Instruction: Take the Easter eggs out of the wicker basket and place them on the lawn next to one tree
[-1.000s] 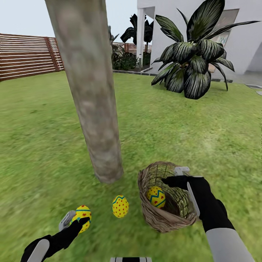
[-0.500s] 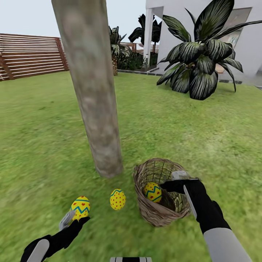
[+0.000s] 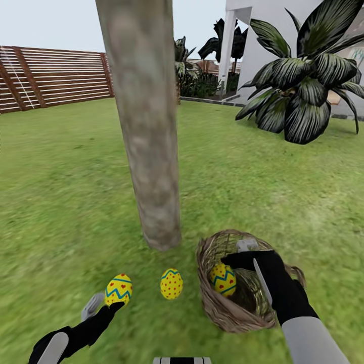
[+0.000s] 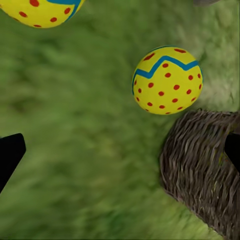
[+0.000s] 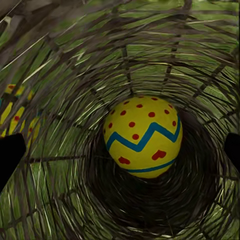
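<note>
The tree [image 3: 151, 151] stands as a thick pale trunk rising from the lawn [image 3: 60, 202], and everything else sits close to its base. Two eggs lie on the grass on the robot's side of the trunk. One egg [image 3: 172, 283] rests near the foot of the tree, apart from the bark, and in the left wrist view it [image 4: 167, 80] lies just beside the outer wall of the basket [image 4: 205, 165]. The second egg [image 3: 119, 289] lies on the grass farther from the trunk, to the left of the first, with the left gripper [image 3: 101, 306] right beside it. In the left wrist view the gripper's dark fingertips sit at the two edges of the picture with grass between them, so its jaws are spread and grasp nothing.

The wicker basket [image 3: 222, 313] rests on the lawn near the tree's base, to the right of the trunk and a little nearer the robot, with its opening facing up. The third egg [image 3: 223, 279] lies inside it, against the weave. The right gripper [image 3: 247, 255] hangs over the basket's rim. In the right wrist view the egg [image 5: 143, 137] sits deep in the basket, and the gripper's fingertips stand wide apart at the picture's edges, well clear of the egg.

A brown slat fence [image 3: 50, 76] runs behind the tree, and a big dark-leaved plant [image 3: 308, 86] stands beyond the basket beside a white building [image 3: 263, 35].
</note>
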`<state>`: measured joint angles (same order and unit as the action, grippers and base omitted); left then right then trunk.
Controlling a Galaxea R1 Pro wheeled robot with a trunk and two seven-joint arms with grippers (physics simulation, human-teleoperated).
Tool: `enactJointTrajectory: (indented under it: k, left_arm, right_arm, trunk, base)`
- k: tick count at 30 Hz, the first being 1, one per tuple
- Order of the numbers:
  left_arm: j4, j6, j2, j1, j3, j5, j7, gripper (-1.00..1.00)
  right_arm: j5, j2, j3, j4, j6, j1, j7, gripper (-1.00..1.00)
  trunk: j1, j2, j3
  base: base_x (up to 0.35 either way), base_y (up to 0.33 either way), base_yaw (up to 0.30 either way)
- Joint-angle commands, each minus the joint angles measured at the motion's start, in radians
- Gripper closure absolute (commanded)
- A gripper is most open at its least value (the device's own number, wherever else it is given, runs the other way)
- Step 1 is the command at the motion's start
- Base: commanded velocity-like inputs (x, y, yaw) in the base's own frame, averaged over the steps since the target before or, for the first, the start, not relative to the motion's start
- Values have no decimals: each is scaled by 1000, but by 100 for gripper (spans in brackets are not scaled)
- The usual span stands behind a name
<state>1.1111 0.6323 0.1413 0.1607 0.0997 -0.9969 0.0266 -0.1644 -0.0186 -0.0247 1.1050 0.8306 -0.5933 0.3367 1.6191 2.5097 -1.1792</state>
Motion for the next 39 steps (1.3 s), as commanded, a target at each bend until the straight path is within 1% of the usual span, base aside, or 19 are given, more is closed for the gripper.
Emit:
enactJointTrajectory:
  k: [1,4,7,9,11,12,14,15,22,27,33,39]
  left_arm:
    - [1,6,0,0,2,-6,3,-100]
    - [1,6,0,0,2,-6,4,-100]
    - [1,7,-3,0,2,-8,0,-100]
    - [1,10,-8,0,4,-10,0,-100]
    - [5,13,-10,0,15,-22,0,-100]
    - [13,17,-10,0,32,-37,-4,-100]
    - [17,20,-7,0,39,-43,-8,-100]
    - [33,22,-6,0,43,-49,-10,-100]
    - [71,26,-4,-1,47,-53,-7,-100]
    - [78,38,-9,-2,50,-47,2,-100]
    - [78,30,-7,-2,51,-44,-5,-100]
    - [76,34,-4,-2,51,-51,-10,-100]
  right_arm:
    - [-11,0,-1,-1,3,0,9,-100]
    - [-11,0,0,-23,2,-1,7,-100]
    - [-11,1,0,-61,0,-18,-5,-100]
    - [-11,1,0,-103,-1,-37,-18,-100]
    - [-11,3,0,-145,-3,-56,-26,-100]
    - [-11,4,0,-179,-4,-70,-30,-100]
    - [-11,4,1,-194,-4,-77,-32,-100]
    - [-11,4,1,-207,-5,-82,-33,-100]
    - [-11,5,2,-233,-11,-94,-35,-100]
    - [-11,6,2,-294,-112,-108,-36,-100]
    - [-9,6,2,-314,-146,-116,-36,-100]
    - [-11,5,4,-329,-221,-117,-35,-100]
  trunk:
    - [0,0,-1]
    - [0,0,-1]
    - [0,0,-1]
    - [0,0,-1]
    - [0,0,-1]
    - [0,0,-1]
    - [0,0,-1]
    - [1,1,-5]
    - [4,2,-32]
    - [6,3,-51]
    - [9,5,-74]
    - [12,6,-98]
  base:
    - [289,-144,41]
    - [271,-136,24]
    - [126,-64,9]
    - [57,-29,4]
    - [29,-15,2]
    - [13,-7,1]
    - [10,-5,1]
    - [4,-2,0]
    - [1,-1,0]
    - [0,0,0]
    - [0,0,0]
    - [0,0,0]
